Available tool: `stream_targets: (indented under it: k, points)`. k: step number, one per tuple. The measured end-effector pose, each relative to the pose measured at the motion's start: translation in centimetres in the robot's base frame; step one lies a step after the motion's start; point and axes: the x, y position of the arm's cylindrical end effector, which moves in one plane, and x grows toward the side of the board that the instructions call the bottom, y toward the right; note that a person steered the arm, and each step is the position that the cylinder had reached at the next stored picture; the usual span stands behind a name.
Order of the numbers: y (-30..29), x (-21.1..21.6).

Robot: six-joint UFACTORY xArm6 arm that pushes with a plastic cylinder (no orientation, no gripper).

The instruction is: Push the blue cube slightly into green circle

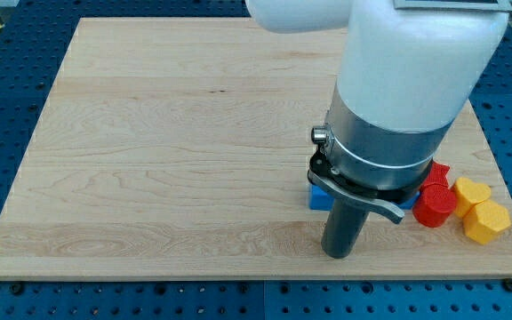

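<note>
A blue cube (319,197) lies on the wooden board (167,151) at the lower right, mostly hidden by the arm. My tip (338,255) rests on the board just below the cube's visible left corner and slightly to its right, close to it; I cannot tell whether they touch. No green circle shows in the view; the arm's wide grey and white body (398,98) covers the board behind and to the right of the cube.
A red block (434,206) and a second red block (437,172) sit right of the arm. A yellow heart-like block (470,190) and a yellow hexagon-like block (488,222) lie near the board's right edge. The board's bottom edge runs just under my tip.
</note>
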Motion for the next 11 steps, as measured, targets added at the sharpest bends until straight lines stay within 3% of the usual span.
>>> stream_targets:
  k: [5,8,11]
  points:
    - [-1.7,-5.8]
    - [-4.1,-6.4]
    - [3.9,-5.5]
